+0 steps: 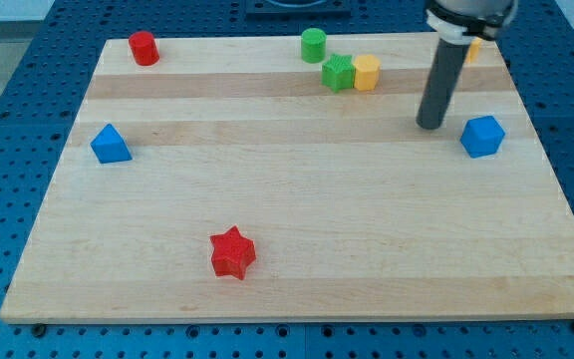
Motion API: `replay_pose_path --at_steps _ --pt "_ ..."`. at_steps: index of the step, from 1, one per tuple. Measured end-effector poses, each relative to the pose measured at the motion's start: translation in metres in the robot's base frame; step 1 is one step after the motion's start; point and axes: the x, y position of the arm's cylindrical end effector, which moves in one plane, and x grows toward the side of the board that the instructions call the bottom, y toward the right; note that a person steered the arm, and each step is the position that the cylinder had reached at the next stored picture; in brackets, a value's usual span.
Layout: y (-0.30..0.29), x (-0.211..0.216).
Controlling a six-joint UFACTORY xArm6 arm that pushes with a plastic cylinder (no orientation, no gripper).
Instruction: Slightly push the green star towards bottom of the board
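Observation:
The green star [338, 73] lies near the view's top, right of centre, touching a yellow hexagonal block [367, 72] on its right. A green cylinder [313, 44] stands just above and left of the star. My tip [430, 125] rests on the board to the right of and below the star, well apart from it, and left of a blue block [482, 136].
A red cylinder [144, 48] stands at the top left. A blue triangular block [111, 145] sits at the left edge. A red star [232, 252] lies near the bottom. A yellow block [473, 48] shows partly behind the arm at the top right. The wooden board [297, 289] lies on a blue perforated table.

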Motion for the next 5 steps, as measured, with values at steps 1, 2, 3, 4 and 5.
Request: replay_pose_path --at_steps 1,2,3,4,5 --pt "-0.008 -0.020" --pt "-0.008 -0.038" --pt "-0.008 -0.067" --pt "-0.008 -0.092" --pt "-0.009 -0.110"
